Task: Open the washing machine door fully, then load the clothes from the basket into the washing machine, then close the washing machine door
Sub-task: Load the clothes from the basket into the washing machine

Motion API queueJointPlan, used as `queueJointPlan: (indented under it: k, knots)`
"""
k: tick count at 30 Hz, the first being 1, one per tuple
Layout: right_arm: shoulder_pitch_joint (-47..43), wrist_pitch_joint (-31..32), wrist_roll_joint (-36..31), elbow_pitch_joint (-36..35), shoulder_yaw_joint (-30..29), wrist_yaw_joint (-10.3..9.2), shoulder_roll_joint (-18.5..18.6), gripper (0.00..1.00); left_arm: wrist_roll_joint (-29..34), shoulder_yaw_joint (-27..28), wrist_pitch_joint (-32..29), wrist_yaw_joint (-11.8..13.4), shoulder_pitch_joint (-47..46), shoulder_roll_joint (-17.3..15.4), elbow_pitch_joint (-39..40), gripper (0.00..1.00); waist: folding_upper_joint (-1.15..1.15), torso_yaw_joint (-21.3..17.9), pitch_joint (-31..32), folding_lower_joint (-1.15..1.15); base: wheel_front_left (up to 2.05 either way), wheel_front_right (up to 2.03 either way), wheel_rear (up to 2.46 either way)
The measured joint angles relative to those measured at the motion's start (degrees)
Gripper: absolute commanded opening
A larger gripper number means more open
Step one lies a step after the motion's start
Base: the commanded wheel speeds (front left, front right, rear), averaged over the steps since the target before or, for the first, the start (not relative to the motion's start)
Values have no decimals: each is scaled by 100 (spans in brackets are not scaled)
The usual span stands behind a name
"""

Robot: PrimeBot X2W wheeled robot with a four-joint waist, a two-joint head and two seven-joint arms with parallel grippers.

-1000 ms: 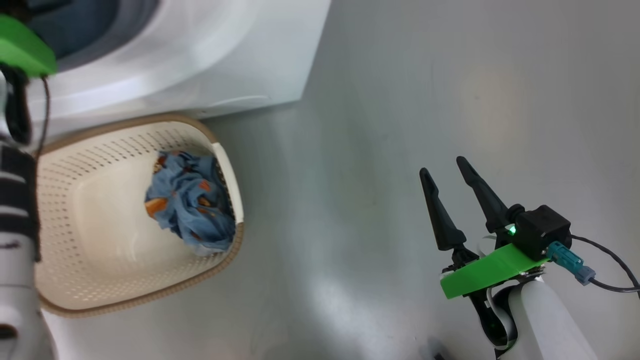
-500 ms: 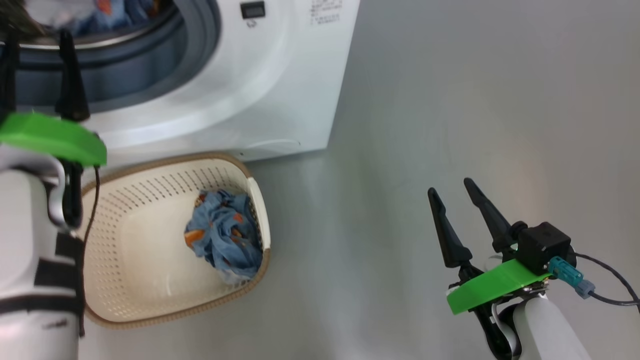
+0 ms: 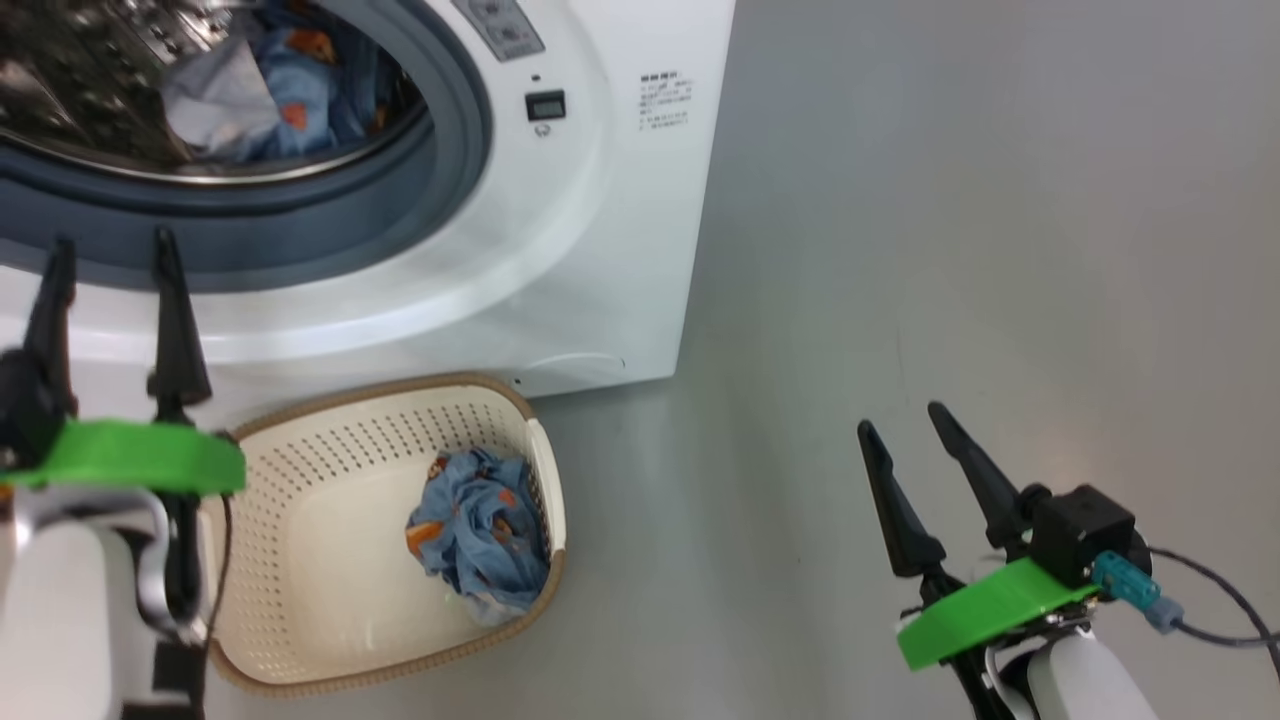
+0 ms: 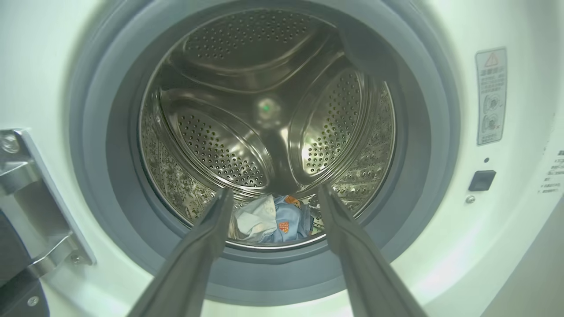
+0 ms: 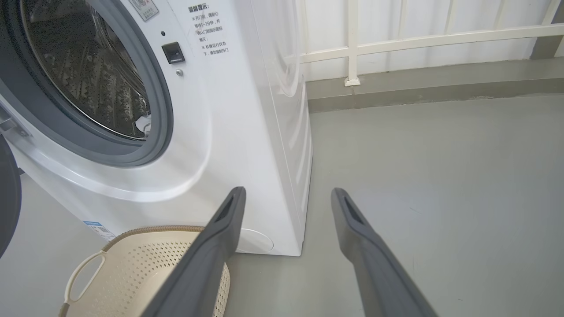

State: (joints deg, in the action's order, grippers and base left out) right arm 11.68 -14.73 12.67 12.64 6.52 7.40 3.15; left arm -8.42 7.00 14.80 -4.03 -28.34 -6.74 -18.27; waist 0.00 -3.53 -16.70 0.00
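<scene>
The washing machine [image 3: 560, 250] stands at the upper left with its drum [image 4: 264, 114] open. On the drum floor lie a pale blue-white garment [image 3: 215, 95] and light blue fabric with orange print [image 4: 286, 222]. The cream basket [image 3: 300, 560] sits on the floor in front of the machine and holds one blue garment with orange print [image 3: 480, 545]. My left gripper [image 3: 112, 245] is open and empty, pointing at the drum mouth from just outside the gasket [image 4: 414, 132]. My right gripper [image 3: 900, 420] is open and empty over bare floor, right of the basket. A dark curved edge of the door [image 5: 5, 198] shows at the far left.
Grey floor [image 3: 950, 250] spreads to the right of the machine. A white railing [image 5: 396, 39] and a low kerb run behind it. The door's metal hinge plate [image 4: 31, 198] sits left of the drum mouth. A small latch socket [image 4: 481, 179] is on the machine's front, right of the drum mouth.
The head camera has tilted up, bringing the drum and the clothes inside it into view. My left gripper, still open, has drawn back from the drum mouth. The right gripper has barely moved.
</scene>
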Motion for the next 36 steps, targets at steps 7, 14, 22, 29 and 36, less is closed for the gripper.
queueJointPlan:
  k: [7,14,22,29,36]
  knots:
    - [-265,0,-165,-1,-36,0,-2,100,66,125,0,31,987,151,699,100,0,95,378,0,0,0,0]
    - [-389,1,-225,-24,-46,0,-1,100,114,215,0,126,1898,292,1156,100,0,178,677,0,0,0,0]
    - [-609,0,-253,-69,-45,0,5,100,93,221,-1,253,2856,405,1611,100,0,211,971,0,0,0,0]
    - [-662,1,-252,-149,-102,0,53,100,33,80,-1,385,3598,419,1941,100,0,219,1070,0,0,0,0]
    - [-704,1,-252,-194,-147,0,64,100,-62,-164,-1,597,3812,419,2085,100,0,264,1068,0,0,0,0]
